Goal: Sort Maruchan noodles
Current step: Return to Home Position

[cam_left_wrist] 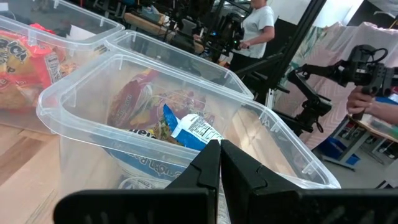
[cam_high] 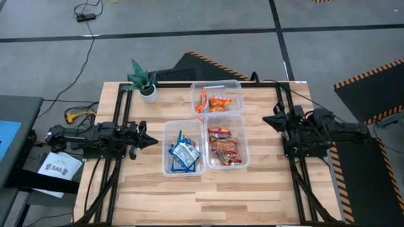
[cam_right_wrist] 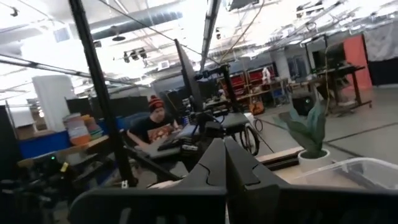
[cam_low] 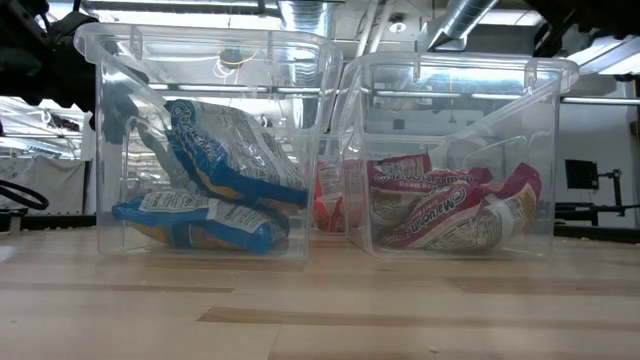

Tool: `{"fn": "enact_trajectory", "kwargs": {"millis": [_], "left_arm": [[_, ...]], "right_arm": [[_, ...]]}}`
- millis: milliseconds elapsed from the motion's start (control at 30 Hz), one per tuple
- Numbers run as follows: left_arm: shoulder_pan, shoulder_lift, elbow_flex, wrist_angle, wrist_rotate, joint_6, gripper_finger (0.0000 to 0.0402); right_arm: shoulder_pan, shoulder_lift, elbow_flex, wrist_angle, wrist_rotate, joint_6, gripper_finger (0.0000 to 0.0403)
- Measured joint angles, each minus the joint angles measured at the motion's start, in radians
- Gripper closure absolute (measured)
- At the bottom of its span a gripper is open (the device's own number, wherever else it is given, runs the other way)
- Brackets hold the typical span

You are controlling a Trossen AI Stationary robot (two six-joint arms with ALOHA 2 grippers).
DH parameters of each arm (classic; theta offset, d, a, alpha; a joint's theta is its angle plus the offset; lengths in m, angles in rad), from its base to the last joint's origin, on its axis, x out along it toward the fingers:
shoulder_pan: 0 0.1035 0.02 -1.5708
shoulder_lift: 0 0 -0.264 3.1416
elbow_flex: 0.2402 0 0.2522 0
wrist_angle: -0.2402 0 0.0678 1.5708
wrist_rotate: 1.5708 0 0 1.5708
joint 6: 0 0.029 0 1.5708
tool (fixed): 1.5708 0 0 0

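All the Maruchan packets lie inside three clear tubs in the middle of the table. Blue-and-white packets (cam_high: 184,153) (cam_low: 215,180) (cam_left_wrist: 193,127) fill the left tub, red ones (cam_high: 225,148) (cam_low: 440,205) the right tub, and orange ones (cam_high: 214,102) (cam_left_wrist: 18,62) the far tub. My left gripper (cam_high: 154,140) (cam_left_wrist: 219,149) is shut, just left of the blue tub and pointing at it. My right gripper (cam_high: 266,119) (cam_right_wrist: 224,146) is shut, right of the red tub, above the table.
A small potted green plant (cam_high: 144,79) (cam_right_wrist: 309,134) stands near the table's far left corner. The tubs' walls (cam_high: 165,146) (cam_low: 330,150) stand side by side mid-table. Bare wood (cam_high: 208,195) stretches along the near edge. People show in the room beyond the table.
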Motion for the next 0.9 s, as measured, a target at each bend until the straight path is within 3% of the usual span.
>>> {"fn": "enact_trajectory", "kwargs": {"millis": [167, 500, 900], "left_arm": [[0.000, 0.000, 0.000, 0.000, 0.000, 0.000, 0.0401], [0.000, 0.000, 0.000, 0.000, 0.000, 0.000, 0.0401], [0.000, 0.000, 0.000, 0.000, 0.000, 0.000, 0.0401]], "right_arm": [[0.052, -0.011, -0.026, 0.001, 0.047, -0.058, 0.0397], [0.051, -0.148, -0.131, 0.032, 0.009, -0.059, 0.0397], [0.052, -0.149, -0.229, 0.119, 0.009, -0.058, 0.0396]]}}
